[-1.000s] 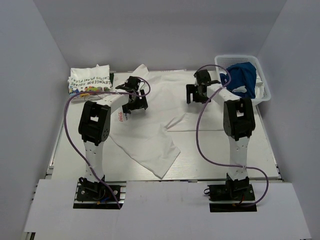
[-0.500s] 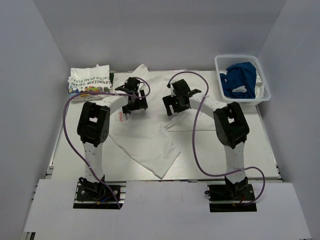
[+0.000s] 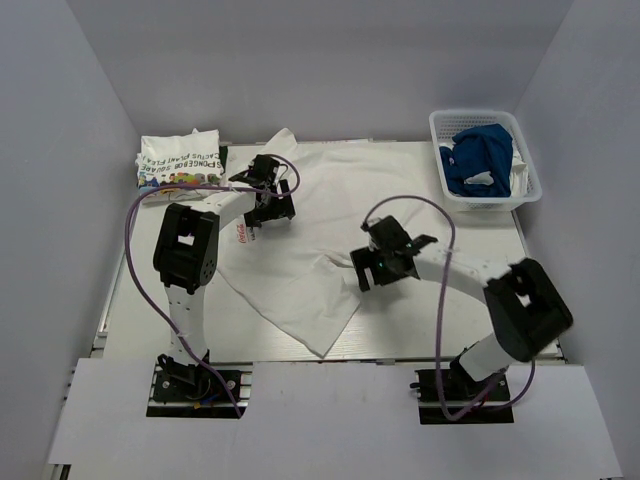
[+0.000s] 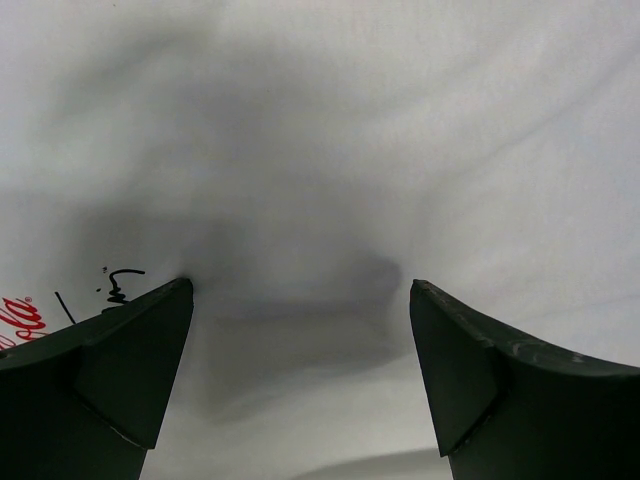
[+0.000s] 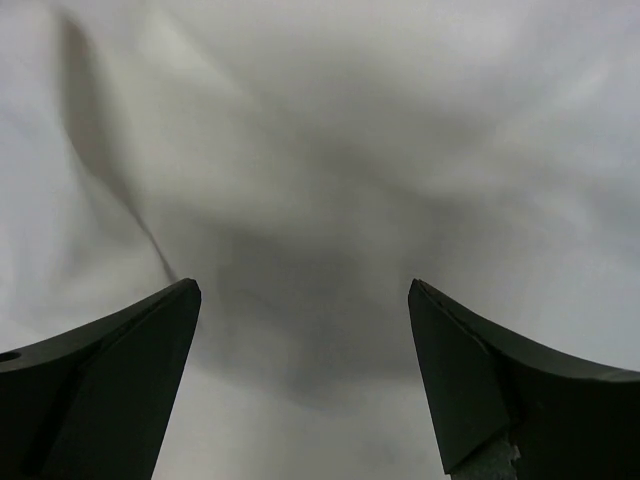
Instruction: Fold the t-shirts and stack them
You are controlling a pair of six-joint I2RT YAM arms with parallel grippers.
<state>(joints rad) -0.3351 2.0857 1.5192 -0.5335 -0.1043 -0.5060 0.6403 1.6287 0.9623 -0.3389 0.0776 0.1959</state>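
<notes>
A white t-shirt with a small red Coca-Cola print (image 3: 300, 260) lies spread and rumpled across the table; its cloth fills the left wrist view (image 4: 320, 150) and the right wrist view (image 5: 330, 150). My left gripper (image 3: 262, 212) is open, close above the shirt next to the red print (image 4: 15, 322). My right gripper (image 3: 372, 272) is open, low over the shirt's middle near a crease. A folded white tee with cartoon print and black lettering (image 3: 178, 160) lies at the back left. A blue tee (image 3: 478, 158) sits in a basket.
A white plastic basket (image 3: 528, 178) stands at the back right corner. Grey walls enclose the table on three sides. Purple cables loop from both arms over the table.
My right arm has swung from the back right near the basket forward to the shirt's middle. The left arm has stayed put.
</notes>
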